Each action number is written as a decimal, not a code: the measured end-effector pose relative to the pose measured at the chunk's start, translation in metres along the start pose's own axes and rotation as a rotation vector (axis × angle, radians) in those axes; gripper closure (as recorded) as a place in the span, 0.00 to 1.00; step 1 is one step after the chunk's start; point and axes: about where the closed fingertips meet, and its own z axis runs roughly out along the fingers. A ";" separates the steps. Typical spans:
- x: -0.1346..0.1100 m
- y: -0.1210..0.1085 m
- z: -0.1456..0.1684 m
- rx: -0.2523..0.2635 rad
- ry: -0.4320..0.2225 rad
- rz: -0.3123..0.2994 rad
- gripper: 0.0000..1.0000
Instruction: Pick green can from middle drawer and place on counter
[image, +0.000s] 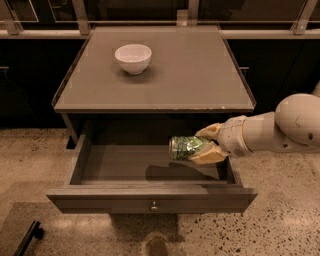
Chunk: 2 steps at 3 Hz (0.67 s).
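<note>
While clamping the green can in the tool (hanging over the middle drawer, right end), raise past the surface front edge, then lower by its front-right corner.

Dim, warm light, seemingly from overhead, lies evenly on the counter. The gripper, clamped on the glinting green can below the counter's front right corner, casts a dark shadow into the middle drawer. Beyond the back edge is near-black.
</note>
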 end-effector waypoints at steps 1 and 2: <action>-0.035 -0.016 -0.016 -0.030 -0.085 -0.102 1.00; -0.070 -0.049 -0.032 -0.054 -0.148 -0.179 1.00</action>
